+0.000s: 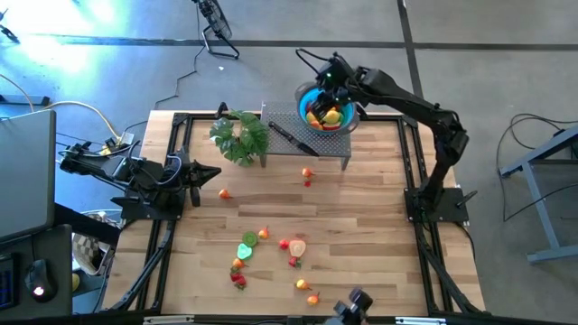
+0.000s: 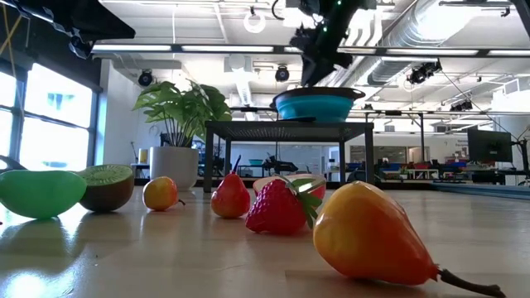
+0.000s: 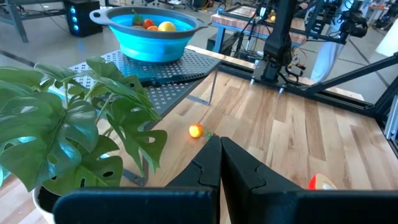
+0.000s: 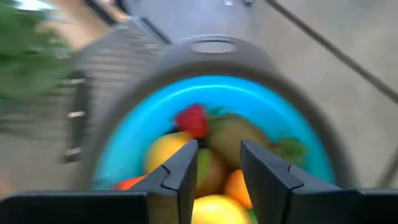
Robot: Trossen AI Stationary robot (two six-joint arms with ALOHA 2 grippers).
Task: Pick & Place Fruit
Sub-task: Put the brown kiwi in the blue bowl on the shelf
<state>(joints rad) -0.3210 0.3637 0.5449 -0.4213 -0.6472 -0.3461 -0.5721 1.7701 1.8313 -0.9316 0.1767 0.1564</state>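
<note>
— Where does the fruit lie?
— One group is piled in the blue bowl [image 1: 307,97] at the table's far edge: a yellow lemon [image 4: 163,152], a red strawberry [image 4: 193,119], a brown kiwi [image 4: 239,140] and orange pieces.
— And the remainder?
— Loose on the table [image 1: 379,208]. A small orange piece [image 1: 224,193] lies toward the left edge; a green lime [image 1: 245,250], strawberries and a yellow-orange pear [image 2: 373,236] are scattered near the near edge.

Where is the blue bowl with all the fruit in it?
The blue bowl sits on the perforated metal stand at the table's far edge, right of the leafy plant, with the right claw above it.
</note>
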